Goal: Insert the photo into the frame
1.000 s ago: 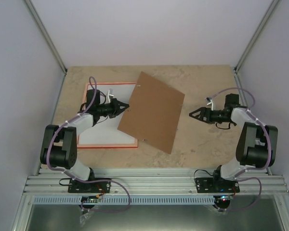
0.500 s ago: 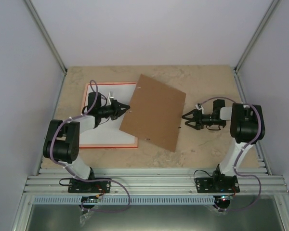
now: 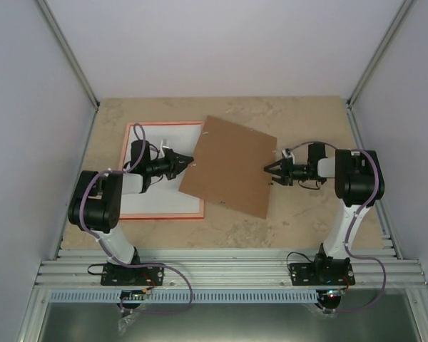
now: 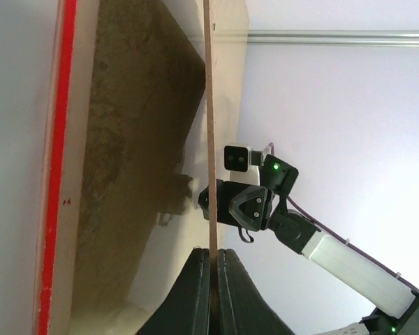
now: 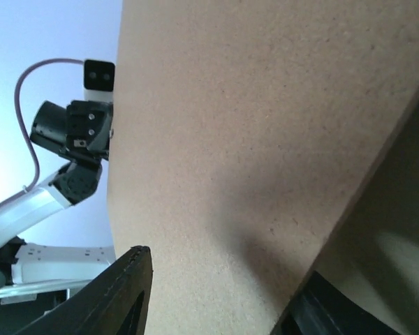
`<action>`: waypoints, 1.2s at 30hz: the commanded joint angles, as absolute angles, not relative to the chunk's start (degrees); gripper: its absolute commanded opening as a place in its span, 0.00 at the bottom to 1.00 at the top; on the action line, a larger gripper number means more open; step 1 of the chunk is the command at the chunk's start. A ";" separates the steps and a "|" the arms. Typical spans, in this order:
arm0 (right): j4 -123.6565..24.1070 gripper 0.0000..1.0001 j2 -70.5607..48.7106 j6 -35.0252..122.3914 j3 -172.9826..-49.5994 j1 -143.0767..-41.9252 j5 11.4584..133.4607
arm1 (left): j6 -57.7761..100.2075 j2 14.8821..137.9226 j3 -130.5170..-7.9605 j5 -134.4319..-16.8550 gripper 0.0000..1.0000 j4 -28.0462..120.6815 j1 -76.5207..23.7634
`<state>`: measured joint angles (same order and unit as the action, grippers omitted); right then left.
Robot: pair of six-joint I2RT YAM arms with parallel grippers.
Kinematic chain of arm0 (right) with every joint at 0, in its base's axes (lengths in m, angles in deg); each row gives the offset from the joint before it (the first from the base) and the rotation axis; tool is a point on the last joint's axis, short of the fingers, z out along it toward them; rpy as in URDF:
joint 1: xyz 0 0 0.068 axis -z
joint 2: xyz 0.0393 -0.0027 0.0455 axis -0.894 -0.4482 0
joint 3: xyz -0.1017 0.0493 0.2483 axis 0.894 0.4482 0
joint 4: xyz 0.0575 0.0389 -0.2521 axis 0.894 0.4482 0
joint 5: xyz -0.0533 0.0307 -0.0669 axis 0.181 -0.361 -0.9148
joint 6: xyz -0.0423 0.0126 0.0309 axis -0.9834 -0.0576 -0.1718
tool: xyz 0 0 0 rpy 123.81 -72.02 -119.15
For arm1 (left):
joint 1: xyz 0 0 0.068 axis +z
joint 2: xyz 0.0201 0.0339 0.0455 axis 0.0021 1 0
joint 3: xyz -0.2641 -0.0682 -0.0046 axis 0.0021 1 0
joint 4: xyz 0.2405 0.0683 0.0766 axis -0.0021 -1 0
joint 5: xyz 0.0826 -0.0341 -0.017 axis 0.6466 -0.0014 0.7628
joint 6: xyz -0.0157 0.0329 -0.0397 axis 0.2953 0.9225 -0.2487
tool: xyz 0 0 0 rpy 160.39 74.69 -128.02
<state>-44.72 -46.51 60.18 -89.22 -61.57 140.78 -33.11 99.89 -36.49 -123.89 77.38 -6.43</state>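
Right tool (image 3: 269, 171) reached board (image 3: 232, 167), frame (image 3: 164, 216) beneath left tool (image 3: 190, 161)

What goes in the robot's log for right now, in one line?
left gripper: shut on board edge | right gripper: open around opposite edge | frame: flat on table

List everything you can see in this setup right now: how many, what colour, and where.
backing board: one, brown, held above the table's middle
frame: one, red, flat on the table's left side
white sheet: one, white, inside the frame; possibly the photo, back up
table: one, beige
walls: white, left, right and far sides
rails: silver, near edge
left gripper: one, black, shut on the board's left edge
right gripper: one, black, open, straddling the board's right edge
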 commanded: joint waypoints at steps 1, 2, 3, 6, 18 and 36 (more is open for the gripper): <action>-60.33 0.44 -41.57 72.14 -88.66 -64.63 144.03 | -34.95 99.84 -34.97 -126.94 0.00 84.39 -6.30; -61.78 0.41 -40.45 73.82 -88.80 -65.44 144.11 | -34.86 99.73 -34.82 -126.93 0.00 84.52 -6.30; -61.90 0.38 -39.47 74.71 -89.02 -65.70 144.14 | -34.32 99.47 -34.82 -126.95 0.00 84.33 -6.30; -57.88 0.24 -36.16 72.82 -90.39 -65.45 145.14 | -30.36 98.33 -35.38 -126.92 0.00 80.56 -6.31; -10.56 0.01 -15.57 44.31 -106.90 -64.91 116.21 | 10.64 86.75 -47.91 -105.96 0.85 35.47 3.86; 3.51 0.01 -15.83 39.11 -116.93 -57.22 128.78 | 40.68 102.50 -63.37 -88.32 0.92 14.58 26.17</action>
